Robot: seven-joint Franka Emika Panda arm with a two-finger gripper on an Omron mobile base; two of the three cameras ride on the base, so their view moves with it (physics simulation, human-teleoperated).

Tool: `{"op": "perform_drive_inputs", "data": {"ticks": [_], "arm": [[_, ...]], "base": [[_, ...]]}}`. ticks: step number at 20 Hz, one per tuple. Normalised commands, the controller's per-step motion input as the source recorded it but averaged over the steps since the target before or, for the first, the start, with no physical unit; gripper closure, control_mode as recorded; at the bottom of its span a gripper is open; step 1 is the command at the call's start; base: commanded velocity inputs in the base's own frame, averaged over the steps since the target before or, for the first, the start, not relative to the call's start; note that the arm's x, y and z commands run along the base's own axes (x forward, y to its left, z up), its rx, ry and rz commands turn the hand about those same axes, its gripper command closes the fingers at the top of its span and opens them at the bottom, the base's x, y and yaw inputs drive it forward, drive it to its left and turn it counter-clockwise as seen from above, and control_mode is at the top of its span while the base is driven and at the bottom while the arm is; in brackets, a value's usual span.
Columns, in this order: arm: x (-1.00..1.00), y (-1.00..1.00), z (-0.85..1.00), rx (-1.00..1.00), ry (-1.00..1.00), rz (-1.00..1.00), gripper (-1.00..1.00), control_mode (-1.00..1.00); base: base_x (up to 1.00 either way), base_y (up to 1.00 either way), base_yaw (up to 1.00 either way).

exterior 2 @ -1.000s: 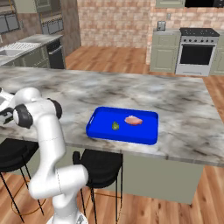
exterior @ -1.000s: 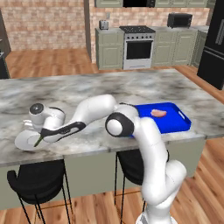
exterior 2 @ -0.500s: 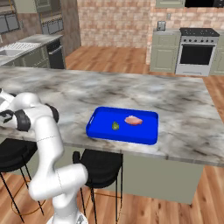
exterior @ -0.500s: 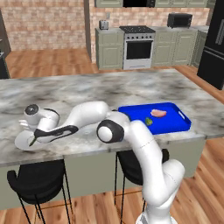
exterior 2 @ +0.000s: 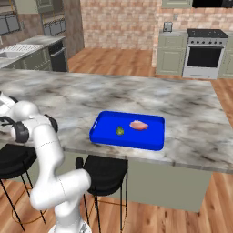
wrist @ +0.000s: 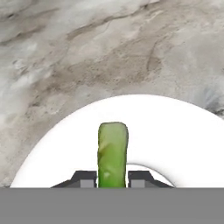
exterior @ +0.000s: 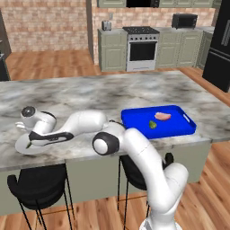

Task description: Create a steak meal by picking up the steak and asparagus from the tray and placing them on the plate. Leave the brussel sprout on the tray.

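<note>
One asparagus (wrist: 113, 151) stalk is pinched between the two fingers (wrist: 92, 179), which are closed nearly together on it, right over the one white plate (wrist: 175, 140) at the tabletop's (exterior: 112, 92) left end. One blue tray (exterior: 134, 117) sits well apart — carrying one steak (exterior: 162, 116) and one brussel sprout (exterior: 152, 124). No writing is legible anywhere.
</note>
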Motion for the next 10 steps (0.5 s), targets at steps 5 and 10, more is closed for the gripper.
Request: {"op": "perform_drive_inputs", "data": {"ticks": [5, 10], "arm": [[0.02, 0.07, 0.0, 0.0, 0.0, 0.0, -1.0, -1.0], [-0.06, -0.14, 0.0, 0.0, 0.0, -0.03, -1.0, -1.0]], "base": [[0.0, 0.0, 0.0], [0.0, 0.0, 0.0]]}}
